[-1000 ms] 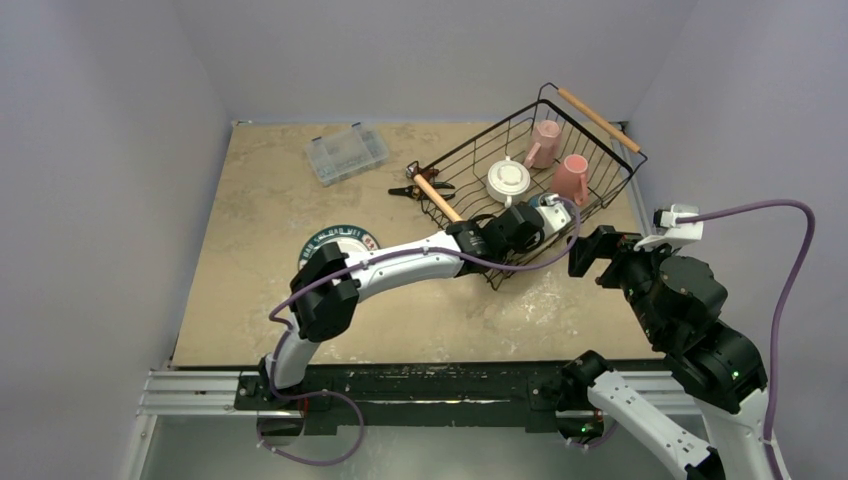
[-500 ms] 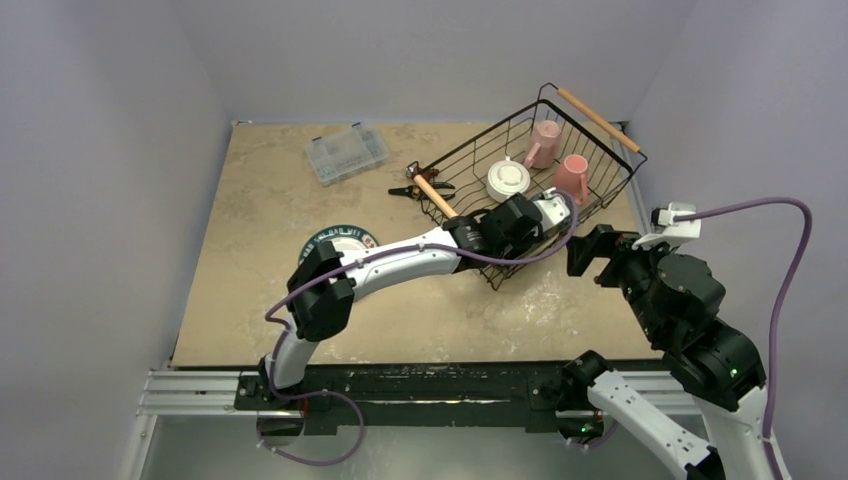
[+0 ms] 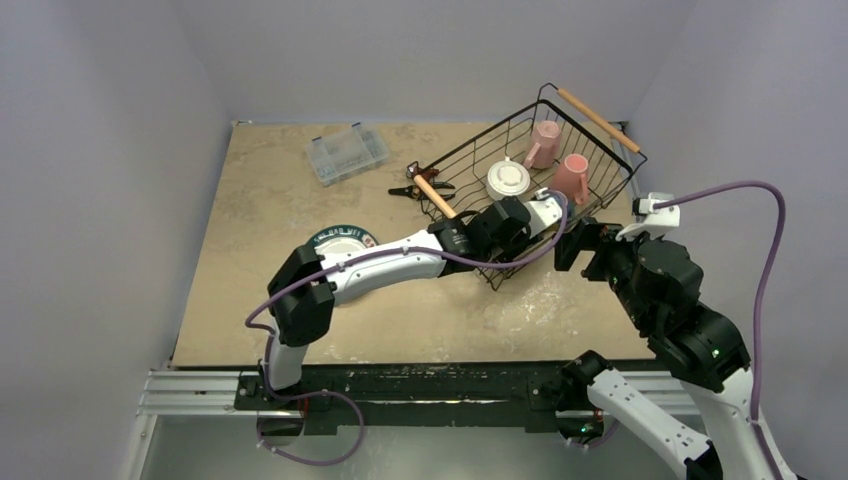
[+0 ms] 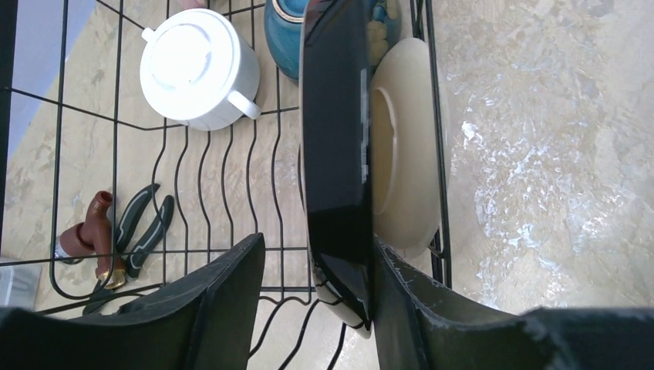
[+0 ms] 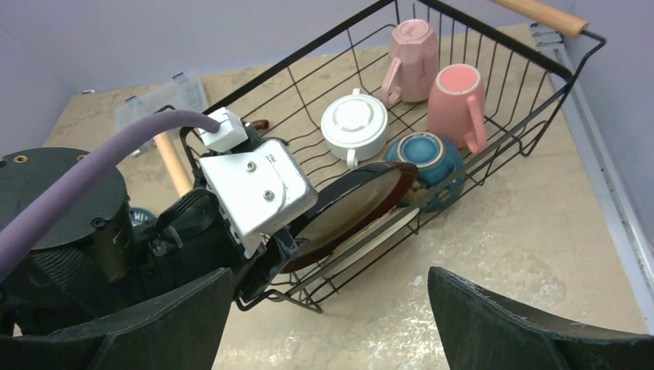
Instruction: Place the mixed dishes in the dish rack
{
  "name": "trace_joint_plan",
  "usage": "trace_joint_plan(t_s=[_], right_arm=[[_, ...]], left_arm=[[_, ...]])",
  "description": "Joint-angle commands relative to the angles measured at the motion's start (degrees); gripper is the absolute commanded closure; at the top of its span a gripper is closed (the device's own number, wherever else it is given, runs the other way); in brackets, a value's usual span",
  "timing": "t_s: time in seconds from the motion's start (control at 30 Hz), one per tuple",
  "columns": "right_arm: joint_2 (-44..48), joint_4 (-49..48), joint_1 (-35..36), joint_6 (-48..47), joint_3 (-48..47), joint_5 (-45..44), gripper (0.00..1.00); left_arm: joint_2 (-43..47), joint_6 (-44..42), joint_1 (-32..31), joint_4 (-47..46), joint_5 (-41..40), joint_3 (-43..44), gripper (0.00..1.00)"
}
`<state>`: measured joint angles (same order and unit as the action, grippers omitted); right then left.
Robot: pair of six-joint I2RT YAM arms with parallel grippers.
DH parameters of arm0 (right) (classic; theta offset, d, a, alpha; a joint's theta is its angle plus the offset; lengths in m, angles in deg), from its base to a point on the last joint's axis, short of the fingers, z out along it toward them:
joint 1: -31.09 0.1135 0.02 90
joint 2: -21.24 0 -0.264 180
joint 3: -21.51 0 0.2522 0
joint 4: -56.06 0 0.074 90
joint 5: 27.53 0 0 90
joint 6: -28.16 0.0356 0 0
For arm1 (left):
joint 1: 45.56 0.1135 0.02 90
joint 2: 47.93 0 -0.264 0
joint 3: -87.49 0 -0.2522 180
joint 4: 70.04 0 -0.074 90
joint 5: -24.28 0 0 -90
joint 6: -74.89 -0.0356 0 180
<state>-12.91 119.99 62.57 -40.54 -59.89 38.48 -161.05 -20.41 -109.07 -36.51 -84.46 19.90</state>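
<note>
Beige bench (image 3: 250, 260). Left pincer (image 4: 318, 247) parted astride large red-rimmed plate (image 4: 335, 154) in black wire dish rack (image 3: 470, 165), cream plate (image 4: 409, 154) alongside; right pincer (image 5: 328, 277) spread, empty.

The black rack (image 5: 540, 14) holds pink mugs (image 5: 455, 96), white cup (image 5: 355, 127), blue bowl (image 5: 426, 158) and leaning plates (image 5: 351, 210).

The dish rack (image 3: 480, 138) is thin black wire with a smooth coating, and its handles (image 3: 598, 118) are pale bare wood. At the centre of the left wrist view, the large plate (image 4: 335, 154) shows a dark, mirror-glossy back. The cream plate (image 4: 409, 146) beside it is smooth with a soft sheen. The white cup (image 4: 193, 65), blue bowl (image 5: 424, 158) and pink mugs (image 5: 412, 50) (image 5: 456, 96) look like glazed ceramic. The table (image 4: 540, 154) is mottled beige, stone-like and faintly shiny
</note>
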Motion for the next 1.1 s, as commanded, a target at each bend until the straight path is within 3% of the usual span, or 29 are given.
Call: trace_joint_plan(t_s=[0.0, 0.3, 0.37, 0.5, 0.73, 1.07], right_arm=[[-1.8, -2.5, 0.1, 2.8, 1.1, 2.4, 0.01], [-1.4, -3.7, 0.2, 2.9, 2.7, 2.8, 0.01], [-1.5, -3.5, 0.1, 2.8, 2.7, 2.8, 0.01], [-0.7, -3.6, 0.1, 3.1, 3.0, 2.0, 0.01], [1.2, -3.6, 0.1, 4.1, 3.4, 1.7, 0.01], [3.2, -3.6, 0.2, 4.7, 3.3, 1.8, 0.01]], left_arm=[[5.2, -2.8, 0.1, -5.1, 3.8, -4.7, 0.51], [6.3, -8.1, 0.1, -6.8, 6.0, -7.6, 0.51], [6.9, -8.5, 0.1, -6.5, 7.1, -7.7, 0.47], [8.8, -7.9, 0.2, -5.4, 13.2, -8.0, 0.4], [11.1, -3.9, 0.2, -4.2, 23.6, -8.2, 0.38], [22.7, 2.9, 0.5, -4.6, 21.7, -10.7, 0.37]])
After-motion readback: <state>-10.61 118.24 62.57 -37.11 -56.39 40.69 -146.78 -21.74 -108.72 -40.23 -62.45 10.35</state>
